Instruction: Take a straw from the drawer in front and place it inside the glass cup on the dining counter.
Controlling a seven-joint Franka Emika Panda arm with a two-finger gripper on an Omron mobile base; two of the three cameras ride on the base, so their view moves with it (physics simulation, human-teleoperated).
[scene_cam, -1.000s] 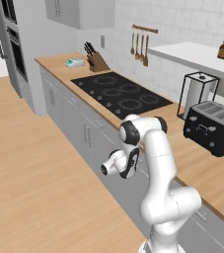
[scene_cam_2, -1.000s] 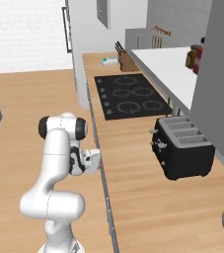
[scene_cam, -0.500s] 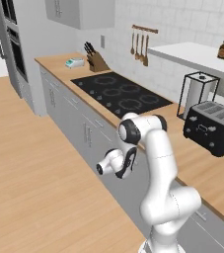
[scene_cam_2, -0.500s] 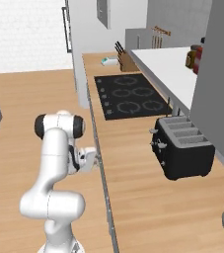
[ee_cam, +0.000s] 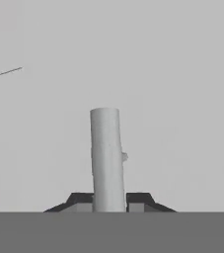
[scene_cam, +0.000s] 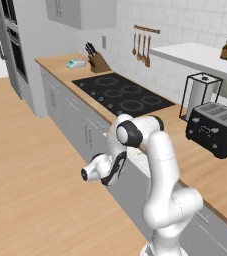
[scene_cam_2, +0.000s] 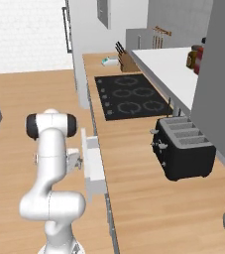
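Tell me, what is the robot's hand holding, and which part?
The gripper is shut on the drawer's bar handle, the fingertips pinching one on each side of the bar.

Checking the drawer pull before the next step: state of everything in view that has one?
drawer: pulled partly out of the counter front.
handle: clamped between the fingers.
gripper: shut on the handle.
toaster: slots empty.
stovetop: nothing on the burners.

A black toaster (scene_cam: 218, 129) is sitting right of the black stovetop (scene_cam: 122, 94); a knife block (scene_cam: 98, 60) is standing at the counter's far end
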